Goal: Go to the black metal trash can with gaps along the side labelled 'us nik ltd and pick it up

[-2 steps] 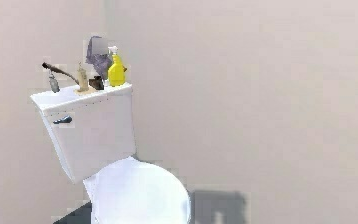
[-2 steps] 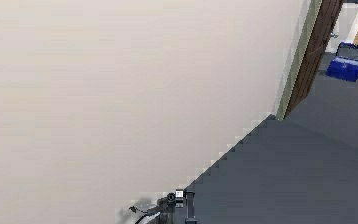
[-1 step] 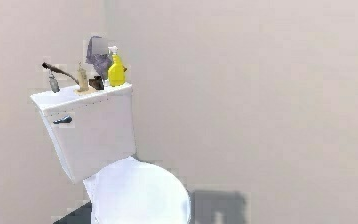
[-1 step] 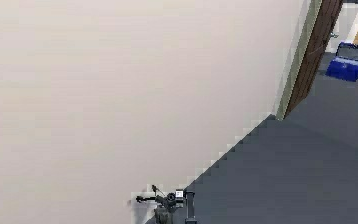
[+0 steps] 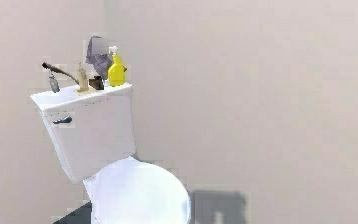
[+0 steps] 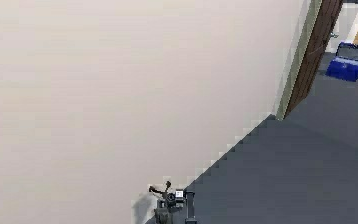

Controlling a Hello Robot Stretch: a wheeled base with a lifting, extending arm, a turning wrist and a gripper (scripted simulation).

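Past the door, a blue box

The arm rises only a short way from the arm side view's bottom edge, near the middle. At its far end the gripper points left and holds nothing.

There is one white toilet. Its tank carries one yellow spray bottle, one grey upright object and one dark-handled tool; the small pieces between them are too blurred to count. The arm side view shows one dark brown door and one blue box.
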